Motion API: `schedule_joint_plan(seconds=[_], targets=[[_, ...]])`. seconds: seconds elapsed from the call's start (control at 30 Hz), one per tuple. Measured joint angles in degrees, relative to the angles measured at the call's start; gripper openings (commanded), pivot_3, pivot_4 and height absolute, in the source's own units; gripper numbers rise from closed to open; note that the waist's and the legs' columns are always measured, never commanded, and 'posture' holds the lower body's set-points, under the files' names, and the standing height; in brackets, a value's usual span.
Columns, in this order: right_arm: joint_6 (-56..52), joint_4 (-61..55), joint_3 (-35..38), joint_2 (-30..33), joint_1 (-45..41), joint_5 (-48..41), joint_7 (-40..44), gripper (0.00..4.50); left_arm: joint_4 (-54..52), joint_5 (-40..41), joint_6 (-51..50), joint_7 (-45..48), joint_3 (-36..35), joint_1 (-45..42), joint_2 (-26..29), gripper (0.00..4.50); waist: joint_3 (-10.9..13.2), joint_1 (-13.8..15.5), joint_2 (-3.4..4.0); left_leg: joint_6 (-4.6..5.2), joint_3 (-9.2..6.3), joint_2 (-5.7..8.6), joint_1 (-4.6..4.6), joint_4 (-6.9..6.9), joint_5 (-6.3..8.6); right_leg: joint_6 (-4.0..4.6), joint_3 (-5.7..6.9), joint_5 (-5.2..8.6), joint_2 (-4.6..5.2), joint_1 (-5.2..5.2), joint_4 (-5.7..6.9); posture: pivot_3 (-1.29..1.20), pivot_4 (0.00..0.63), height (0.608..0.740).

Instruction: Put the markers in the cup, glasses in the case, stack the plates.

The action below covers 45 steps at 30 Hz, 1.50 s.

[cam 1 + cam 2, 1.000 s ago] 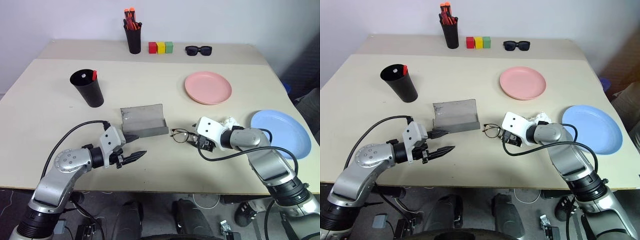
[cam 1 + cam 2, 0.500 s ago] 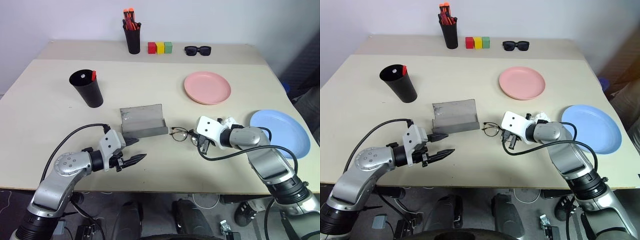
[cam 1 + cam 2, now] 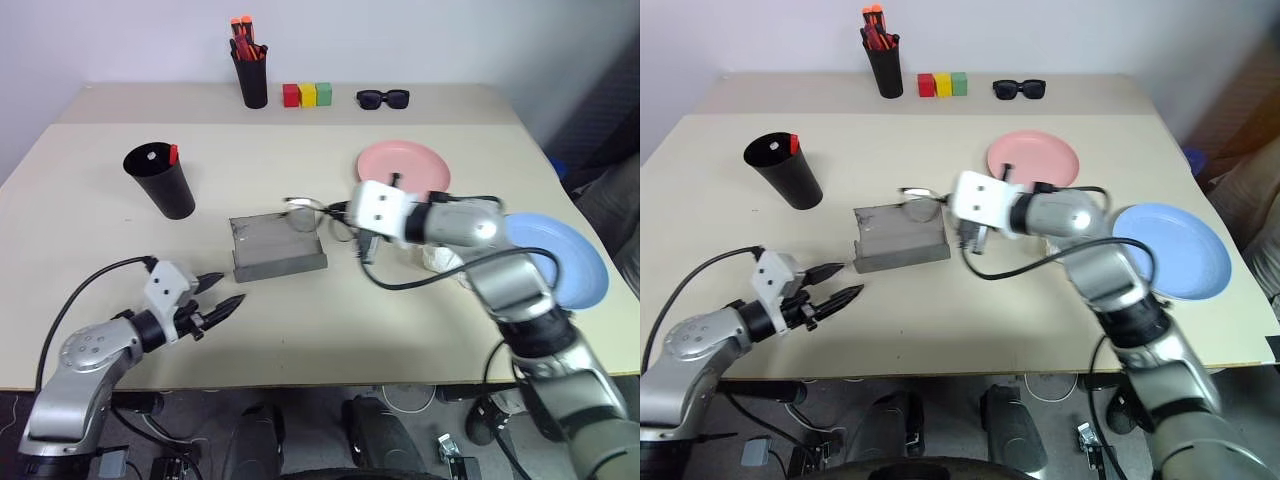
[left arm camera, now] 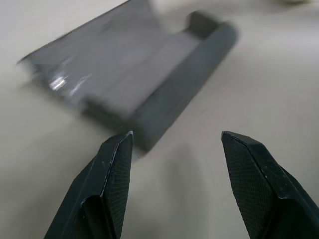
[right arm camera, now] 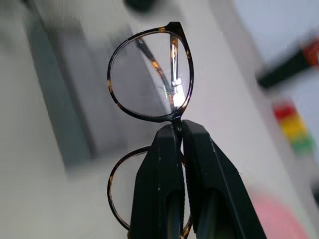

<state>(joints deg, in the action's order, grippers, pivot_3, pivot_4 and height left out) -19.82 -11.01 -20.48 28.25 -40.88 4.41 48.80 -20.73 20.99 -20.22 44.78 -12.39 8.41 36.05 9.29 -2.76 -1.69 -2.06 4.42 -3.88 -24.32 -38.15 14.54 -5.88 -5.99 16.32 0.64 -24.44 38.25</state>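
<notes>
The right tool [image 5: 180, 130] is pinched tight on the bridge of the glasses [image 5: 149, 79], its two black fingers [image 5: 159, 169] pressed together with the wire frame caught between them; one lens stands above the fingertips and the other shows behind them. From the head views, the glasses [image 3: 923, 205] hang in the air just above the far edge of the open grey case [image 3: 897, 238], which lies on the counter [image 3: 970, 290] with its lid tipped back. The left tool [image 3: 830, 283] hovers low over the counter near the case's front left corner, its fingers [image 4: 112, 174] spread partway and gripping nothing, the case [image 4: 144, 84] lying just ahead of them. The black cup [image 3: 160, 180] stands to the far left with a red-ended marker [image 3: 172, 154] in it. The pink plate [image 3: 404, 167] and the blue plate [image 3: 565, 260] lie apart on the right side.
</notes>
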Motion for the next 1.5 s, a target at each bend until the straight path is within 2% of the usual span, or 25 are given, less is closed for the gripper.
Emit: schedule_joint_plan(seconds=[0.1,0.3,0.43,0.67,0.8,0.97,1.03,1.13,1.27,1.37,1.5], targets=[[2.75,7.16,-4.30,-6.40,-3.63,1.61,-0.89,0.06,-0.19,0.82,0.55,0.01,-2.84,2.77,0.49,2.89,0.00,0.33,-0.01,0.00,0.04,0.02,-0.03,-0.01,0.00,0.09,0.02,0.05,0.08,0.00,-0.01,0.00,0.150,0.725],[9.11,18.53,-7.18,-12.09,-5.82,4.14,-2.35,0.06,-3.34,1.40,0.42,-0.31,-5.89,7.09,1.11,2.89,-0.04,0.36,-0.07,0.00,0.08,0.05,-0.04,-0.03,0.00,0.11,0.05,0.05,0.15,0.03,-0.05,0.00,0.150,0.725],[13.83,24.58,-8.53,-12.32,-5.80,6.90,-3.19,0.06,-6.76,3.01,-0.79,-1.12,-6.70,8.16,1.11,2.89,-0.01,0.18,-0.04,-0.01,0.08,0.04,-0.04,-0.02,0.00,0.10,0.05,0.05,0.14,0.01,-0.04,0.00,0.150,0.725],[16.83,25.33,-8.39,-10.23,-4.86,9.48,-3.38,0.06,-9.03,5.03,-3.35,-1.13,-6.81,8.93,2.05,2.89,-0.01,0.12,-0.03,-0.01,0.06,0.03,-0.03,0.00,0.00,0.11,0.05,0.05,0.12,0.00,-0.03,0.00,0.150,0.725],[15.33,24.69,-8.18,-10.26,-4.66,9.25,-2.14,1.35,-9.08,5.38,-4.25,-1.40,-6.66,8.55,2.18,2.89,-0.01,0.13,-0.03,-0.01,0.06,0.03,-0.03,0.01,0.00,0.10,0.05,0.05,0.12,0.00,-0.03,0.00,0.150,0.725],[12.73,22.25,-7.32,-10.77,-3.82,7.68,-0.76,3.89,-9.08,5.38,-4.64,-1.55,-6.30,6.74,2.38,2.89,-0.01,0.19,-0.04,-0.01,0.07,0.03,-0.03,0.01,0.00,0.10,0.05,0.05,0.12,0.00,-0.03,0.00,0.150,0.725],[11.34,20.63,-5.75,-10.93,-3.60,6.01,-0.53,3.89,-9.05,5.50,-5.35,-1.95,-6.31,5.70,2.48,2.89,-0.01,0.22,-0.04,-0.01,0.07,0.04,-0.04,0.01,0.00,0.10,0.05,0.05,0.13,0.00,-0.03,0.00,0.150,0.725],[10.55,17.93,-2.70,-10.36,-2.81,3.79,-0.46,3.96,-8.39,6.87,-7.66,-3.19,-6.50,2.57,2.45,2.03,-0.01,0.37,-0.04,-0.01,0.04,0.04,-0.04,0.00,0.00,0.10,0.06,0.05,0.12,0.01,-0.04,0.00,0.150,0.725],[10.05,13.06,0.68,-8.48,0.81,1.45,-0.62,3.96,-6.10,9.66,-13.13,-6.35,-5.83,-7.47,2.18,0.03,-0.03,0.51,-0.06,-0.01,0.02,0.06,-0.04,-0.01,0.00,-0.04,0.07,-0.02,0.12,0.05,-0.05,0.00,0.150,0.725],[8.76,8.37,2.94,-6.58,5.64,0.39,-1.22,3.96,-3.24,9.08,-16.96,-9.85,-1.51,-18.00,1.65,0.03,-0.04,0.79,-0.08,-0.01,-0.01,0.08,-0.04,-0.02,0.00,-0.07,0.07,-0.04,0.10,0.08,-0.07,0.00,0.150,0.725],[7.47,2.03,6.47,-2.83,13.60,0.40,-3.73,3.96,6.06,4.71,-24.51,-15.31,7.10,-33.96,-0.55,0.03,-0.03,1.10,-0.09,-0.01,-0.06,0.11,-0.05,-0.04,0.00,-0.09,0.06,-0.04,0.04,0.09,-0.04,0.00,0.150,0.725]])
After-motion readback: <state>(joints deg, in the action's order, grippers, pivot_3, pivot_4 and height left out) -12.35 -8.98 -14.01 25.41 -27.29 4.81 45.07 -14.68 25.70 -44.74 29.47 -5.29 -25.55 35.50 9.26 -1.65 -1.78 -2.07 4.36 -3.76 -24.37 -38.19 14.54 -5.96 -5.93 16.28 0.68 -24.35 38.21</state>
